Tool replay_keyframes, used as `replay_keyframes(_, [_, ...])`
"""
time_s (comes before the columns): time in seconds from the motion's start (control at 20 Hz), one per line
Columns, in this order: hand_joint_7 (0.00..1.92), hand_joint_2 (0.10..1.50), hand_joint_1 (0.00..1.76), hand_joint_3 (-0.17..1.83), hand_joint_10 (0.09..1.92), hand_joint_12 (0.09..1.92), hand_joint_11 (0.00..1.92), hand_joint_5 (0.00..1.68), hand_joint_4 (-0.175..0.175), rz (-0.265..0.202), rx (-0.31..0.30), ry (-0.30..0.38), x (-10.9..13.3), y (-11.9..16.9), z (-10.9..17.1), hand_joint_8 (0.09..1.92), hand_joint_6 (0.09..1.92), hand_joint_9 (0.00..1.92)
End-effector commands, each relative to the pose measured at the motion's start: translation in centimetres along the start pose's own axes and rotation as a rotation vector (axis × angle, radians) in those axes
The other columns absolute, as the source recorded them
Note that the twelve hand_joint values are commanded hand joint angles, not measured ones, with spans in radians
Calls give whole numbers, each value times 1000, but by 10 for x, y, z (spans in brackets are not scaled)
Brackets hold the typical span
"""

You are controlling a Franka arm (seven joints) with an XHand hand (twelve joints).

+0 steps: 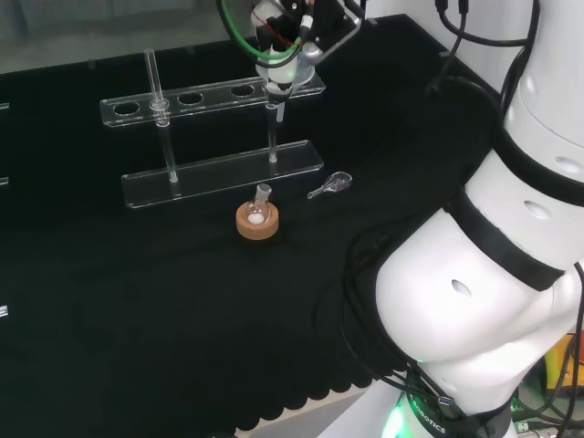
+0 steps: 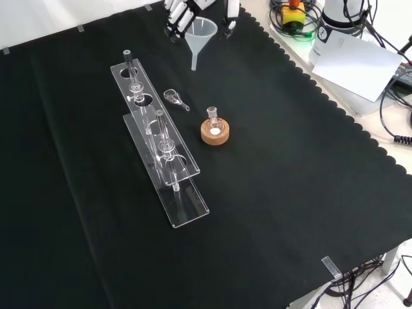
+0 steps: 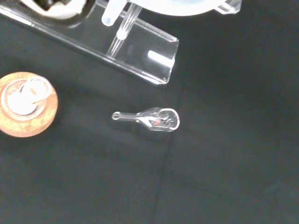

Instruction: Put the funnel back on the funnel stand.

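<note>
up at the front view's top edge, the black and white hand [image 2: 193, 14] grips the clear plastic funnel [image 2: 201, 35] by its rim, spout down, above the far end of the clear acrylic funnel stand [image 2: 168, 168]; a small round flask on a cork ring [image 2: 214, 131] sits nearby.

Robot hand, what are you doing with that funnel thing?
The robot's hand is holding a clear funnel up in the air, over the far end of the clear plastic funnel stand. The funnel isn't sitting in the stand yet. On the black cloth beside the stand are a small flask on a cork ring and a little glass scoop.
</note>
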State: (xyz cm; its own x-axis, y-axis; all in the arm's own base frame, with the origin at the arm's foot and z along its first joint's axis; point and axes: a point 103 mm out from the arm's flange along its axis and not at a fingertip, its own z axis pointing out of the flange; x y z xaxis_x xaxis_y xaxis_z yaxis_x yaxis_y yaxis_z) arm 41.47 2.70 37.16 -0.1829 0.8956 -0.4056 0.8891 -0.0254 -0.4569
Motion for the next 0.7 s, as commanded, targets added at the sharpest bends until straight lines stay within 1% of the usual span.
replay_keyframes(0.05, [346,674,865,593,476,1277,655,602,6,32,-15,10,-26,0,-8,637,192,807])
replay_keyframes(0.2, [349,674,865,594,476,1277,655,602,6,49,-23,18,-36,2,-9,638,199,809])
replay_keyframes(0.45, [358,673,868,595,475,1276,658,617,9,83,-45,43,-61,12,-10,640,216,812])
replay_keyframes(0.7, [388,672,874,596,474,1275,662,641,13,89,-57,60,-79,30,-11,649,240,817])
